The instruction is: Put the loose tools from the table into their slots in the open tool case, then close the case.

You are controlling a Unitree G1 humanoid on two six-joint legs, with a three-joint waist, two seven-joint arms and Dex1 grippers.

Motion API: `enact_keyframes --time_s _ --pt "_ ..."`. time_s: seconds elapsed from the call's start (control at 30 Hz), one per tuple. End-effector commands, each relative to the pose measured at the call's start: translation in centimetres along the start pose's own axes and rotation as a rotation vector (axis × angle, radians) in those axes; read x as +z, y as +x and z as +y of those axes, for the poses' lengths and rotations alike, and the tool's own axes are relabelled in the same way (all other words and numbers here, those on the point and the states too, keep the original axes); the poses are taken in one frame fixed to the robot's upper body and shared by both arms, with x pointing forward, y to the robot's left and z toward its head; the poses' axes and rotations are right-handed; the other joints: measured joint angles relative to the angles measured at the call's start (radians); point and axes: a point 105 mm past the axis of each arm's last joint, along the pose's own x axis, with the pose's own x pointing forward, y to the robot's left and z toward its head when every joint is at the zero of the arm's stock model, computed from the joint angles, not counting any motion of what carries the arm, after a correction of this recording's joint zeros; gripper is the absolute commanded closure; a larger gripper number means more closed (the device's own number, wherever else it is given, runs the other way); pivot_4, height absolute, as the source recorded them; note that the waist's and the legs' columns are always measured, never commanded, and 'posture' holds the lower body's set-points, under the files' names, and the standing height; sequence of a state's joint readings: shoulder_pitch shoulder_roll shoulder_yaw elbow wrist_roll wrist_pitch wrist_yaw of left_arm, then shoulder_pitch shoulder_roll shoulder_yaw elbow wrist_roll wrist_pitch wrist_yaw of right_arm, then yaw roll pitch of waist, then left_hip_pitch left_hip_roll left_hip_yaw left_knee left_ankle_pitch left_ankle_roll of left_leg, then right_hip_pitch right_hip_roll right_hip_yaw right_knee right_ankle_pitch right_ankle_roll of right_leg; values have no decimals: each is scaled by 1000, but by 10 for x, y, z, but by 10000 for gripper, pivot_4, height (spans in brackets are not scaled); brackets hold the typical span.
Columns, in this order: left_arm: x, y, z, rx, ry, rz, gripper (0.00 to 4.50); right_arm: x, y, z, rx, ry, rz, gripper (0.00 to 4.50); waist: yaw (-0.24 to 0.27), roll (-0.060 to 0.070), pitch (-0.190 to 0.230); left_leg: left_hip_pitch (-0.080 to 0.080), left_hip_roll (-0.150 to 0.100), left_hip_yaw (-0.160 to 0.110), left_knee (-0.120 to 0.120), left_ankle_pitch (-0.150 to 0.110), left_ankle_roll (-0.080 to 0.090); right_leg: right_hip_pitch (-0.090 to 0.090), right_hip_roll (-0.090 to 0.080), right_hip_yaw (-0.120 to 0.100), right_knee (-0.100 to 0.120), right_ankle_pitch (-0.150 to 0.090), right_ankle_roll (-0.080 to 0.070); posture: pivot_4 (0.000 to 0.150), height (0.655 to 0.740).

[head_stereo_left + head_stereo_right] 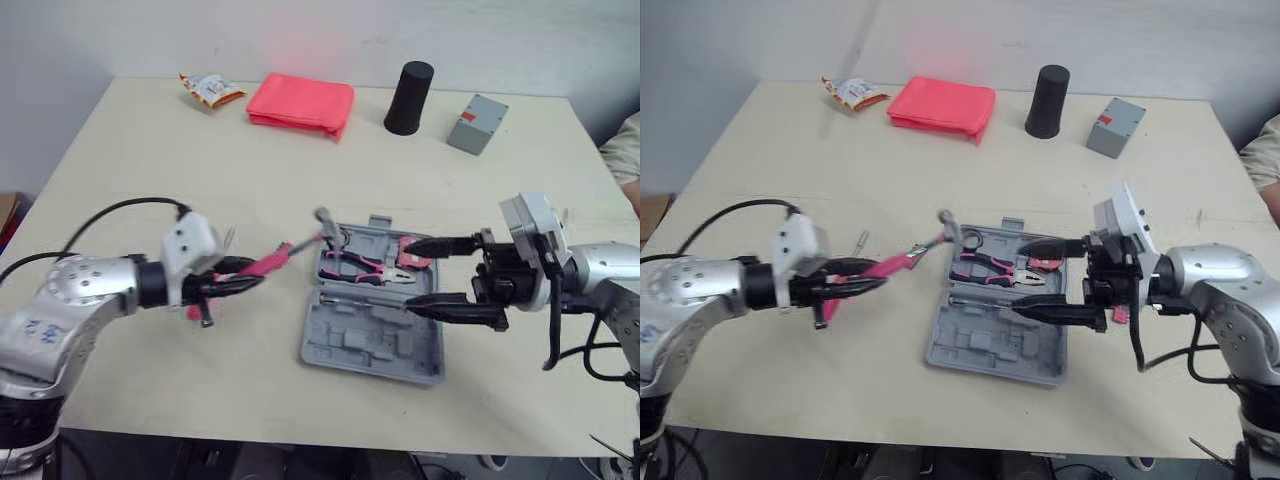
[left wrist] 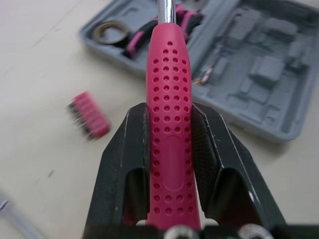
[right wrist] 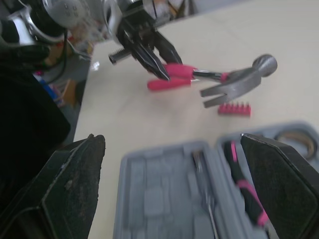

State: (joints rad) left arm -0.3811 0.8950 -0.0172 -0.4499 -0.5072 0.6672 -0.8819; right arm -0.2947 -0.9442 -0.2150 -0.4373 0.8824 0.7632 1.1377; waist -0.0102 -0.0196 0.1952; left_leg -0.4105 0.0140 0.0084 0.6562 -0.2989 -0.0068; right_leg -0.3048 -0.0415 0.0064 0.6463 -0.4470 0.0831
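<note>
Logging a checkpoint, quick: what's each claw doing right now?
Left claw: closed on the hammer, by its pink handle.
Right claw: open, empty, over the tool case.

The hammer (image 1: 902, 260) is seen with a pink handle dotted with small holes and a silver head; the tool case (image 1: 370, 345) is moulded in plain grey, the pliers (image 1: 995, 268) sleeved in pink and black. A pink bit holder (image 2: 89, 114), a coral-red cloth (image 1: 300, 103), a black cylinder (image 1: 408, 97) and a grey box (image 1: 477, 124) with a red label are set against the cream table (image 1: 150, 180)
</note>
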Motion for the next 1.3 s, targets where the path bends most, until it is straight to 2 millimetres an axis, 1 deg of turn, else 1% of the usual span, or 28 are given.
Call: enact_keyframes --time_s 0.03,0.13,0.23,0.37,0.47,0.57,0.63,0.77,0.9,1.13,1.3 --pt "13 22 -7 -125 100 3 40042 -6 -17 9 -72 -38 74 0 9 0 0 0 0 0 1 0 0 0 0 0 1 0 0 1500 7361" --pt "18 41 -13 -227 158 33 40042 -18 -28 15 -135 -12 115 0 17 0 0 -1 1 -1 6 0 0 0 1 0 3 0 0 1500 7361" --pt "18 57 -15 -267 180 73 40042 -23 -34 21 -180 9 122 0 18 0 0 0 0 0 8 0 1 1 0 2 6 1 2 1500 7361" --pt "17 79 -23 -320 180 129 40042 -32 -40 30 -234 35 135 0 16 0 0 0 0 0 8 0 1 0 1 2 7 1 2 1500 7361" --pt "17 91 -28 -352 208 169 40042 -36 -43 35 -252 38 160 0 17 1 0 0 0 0 8 0 1 0 1 2 7 1 2 1500 7361" --pt "10 101 -31 -369 227 240 40042 -37 -48 35 -292 27 174 0 18 1 0 0 0 0 9 0 1 0 1 2 7 1 2 1500 7361" --pt "10 107 -32 -371 244 257 40042 -39 -49 36 -304 31 177 0 20 1 0 0 0 0 9 0 1 0 1 2 7 1 2 1500 7361" --pt "16 116 -38 -401 270 249 40042 -40 -48 39 -313 41 169 0 32 1 0 0 0 0 9 0 1 0 1 2 7 1 2 1500 7361" --pt "16 123 -43 -426 291 278 40042 -40 -49 38 -330 41 159 0 37 1 0 0 0 0 9 0 1 0 1 2 7 1 2 1500 7361" --pt "18 132 -41 -423 302 296 40042 -40 -47 36 -339 38 151 0 36 1 0 0 0 0 9 0 1 0 1 2 8 1 2 1500 7361" --pt "19 133 -39 -419 314 304 40042 -40 -46 34 -339 36 145 0 36 1 0 0 0 0 10 0 1 1 1 2 8 1 2 1500 7361"
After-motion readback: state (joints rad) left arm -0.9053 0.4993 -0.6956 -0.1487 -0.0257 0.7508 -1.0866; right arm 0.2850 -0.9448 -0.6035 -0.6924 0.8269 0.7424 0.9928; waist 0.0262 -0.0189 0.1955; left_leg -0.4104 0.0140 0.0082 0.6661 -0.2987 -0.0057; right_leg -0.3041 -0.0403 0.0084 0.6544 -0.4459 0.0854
